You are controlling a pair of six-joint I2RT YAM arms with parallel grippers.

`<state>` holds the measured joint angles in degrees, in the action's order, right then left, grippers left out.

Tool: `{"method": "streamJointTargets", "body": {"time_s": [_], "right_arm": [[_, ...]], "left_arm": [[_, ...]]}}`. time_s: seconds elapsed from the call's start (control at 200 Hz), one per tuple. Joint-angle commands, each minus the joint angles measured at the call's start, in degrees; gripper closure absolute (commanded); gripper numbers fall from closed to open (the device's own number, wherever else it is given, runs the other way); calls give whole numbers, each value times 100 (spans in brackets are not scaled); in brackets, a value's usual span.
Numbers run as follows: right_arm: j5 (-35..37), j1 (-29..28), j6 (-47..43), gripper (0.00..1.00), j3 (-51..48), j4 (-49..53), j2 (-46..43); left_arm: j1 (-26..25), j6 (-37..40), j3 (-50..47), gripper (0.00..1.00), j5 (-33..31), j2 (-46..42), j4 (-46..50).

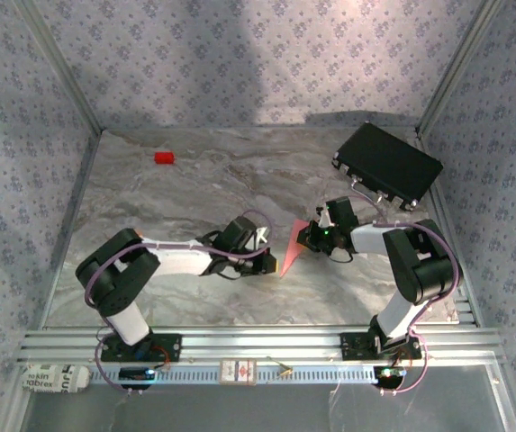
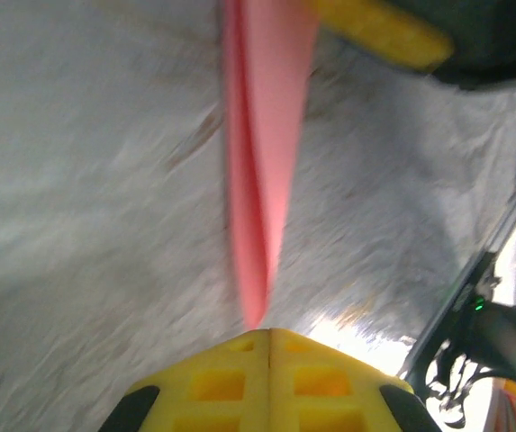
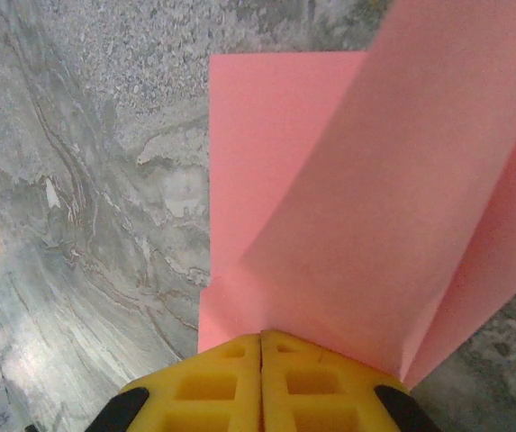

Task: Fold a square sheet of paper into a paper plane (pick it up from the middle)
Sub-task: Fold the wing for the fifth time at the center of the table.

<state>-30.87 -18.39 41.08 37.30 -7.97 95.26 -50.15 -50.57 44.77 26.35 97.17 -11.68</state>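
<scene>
On my top view the left arm rises from its base, bends at the elbow over the left side of the surface (image 1: pixel 149 207) and runs its forearm low to the right. That puts the left hand (image 1: pixel 263 252) mid-surface. Its wrist view shows yellow fingers (image 2: pixel 221 382) pressed together, with nothing between them that I can make out. The pointed tip of the paper plane (image 1: pixel 291 248) sits just beside them; I cannot tell whether it touches. The plane runs on to the right hand (image 1: pixel 312 236), whose arm bends at a raised elbow and reaches left. Those fingers (image 3: pixel 212 382) are clamped on the plane's wide end, pink wings fanning away from them.
</scene>
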Motion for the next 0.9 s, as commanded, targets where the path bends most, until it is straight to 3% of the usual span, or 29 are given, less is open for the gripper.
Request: {"method": "streamJointTargets", "body": {"time_s": [0.0,0.29,0.46,0.605,0.894], "right_arm": [[37,-24,-58,92,-176,282,44],[0,-21,-42,92,-214,229,80],[-15,-20,-56,92,-223,243,72],[-24,-24,-28,92,-246,201,80],[-41,-24,-99,92,-155,333,-29]], "left_arm": [[56,7,557,99,173,418,-11],[93,-56,1404,95,234,1299,-228],[85,-8,1596,88,302,1582,-239],[80,173,1659,83,37,1770,310],[-225,399,1458,100,-460,1980,1357]]}}
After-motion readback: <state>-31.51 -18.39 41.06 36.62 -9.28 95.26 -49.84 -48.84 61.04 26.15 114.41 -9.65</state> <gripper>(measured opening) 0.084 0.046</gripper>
